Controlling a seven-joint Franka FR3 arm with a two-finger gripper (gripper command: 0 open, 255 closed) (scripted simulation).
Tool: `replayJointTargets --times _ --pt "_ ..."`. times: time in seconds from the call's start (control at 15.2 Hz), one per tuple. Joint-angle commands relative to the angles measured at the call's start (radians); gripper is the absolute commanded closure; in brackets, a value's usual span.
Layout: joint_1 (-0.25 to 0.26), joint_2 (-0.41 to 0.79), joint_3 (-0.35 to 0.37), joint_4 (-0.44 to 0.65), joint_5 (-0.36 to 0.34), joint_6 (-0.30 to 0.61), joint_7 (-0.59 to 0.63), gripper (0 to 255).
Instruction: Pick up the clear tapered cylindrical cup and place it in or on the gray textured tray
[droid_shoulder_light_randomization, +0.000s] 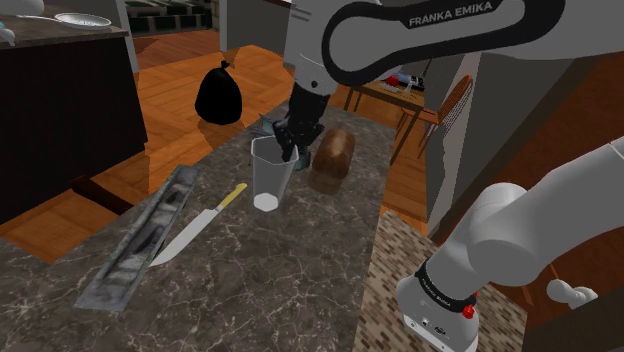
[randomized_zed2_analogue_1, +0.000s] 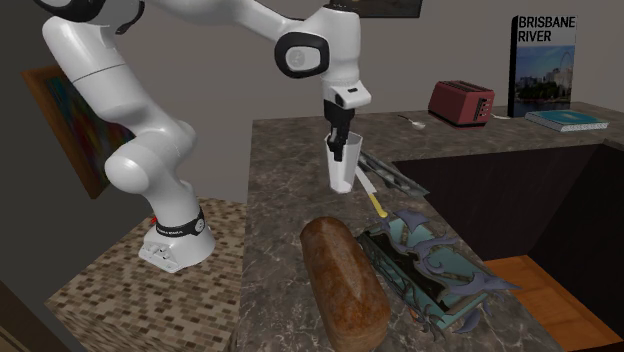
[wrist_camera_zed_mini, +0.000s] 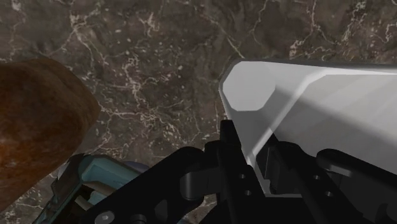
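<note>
Now, black pincer clamped on the rim of a pale, translucent, tapered cup.

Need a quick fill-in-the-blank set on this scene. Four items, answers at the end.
1. The gripper clasps the clear cup at its upper ___.
2. The knife has a ___ handle.
3. In the shoulder view, the knife lies between the grey tray and the ___.
4. The toaster near the book is ___.

Missing words: rim; yellow; cup; red.
</note>
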Motion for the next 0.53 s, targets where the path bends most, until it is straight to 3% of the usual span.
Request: replayJointTargets --times 0.0,0.46 --pt "0.000 -0.009 -0.001 0.022 -0.002 -0.031 0.004 255" --pt "-0.003 -0.032 -0.008 0.097 -0.010 -0.128 0.015 255"
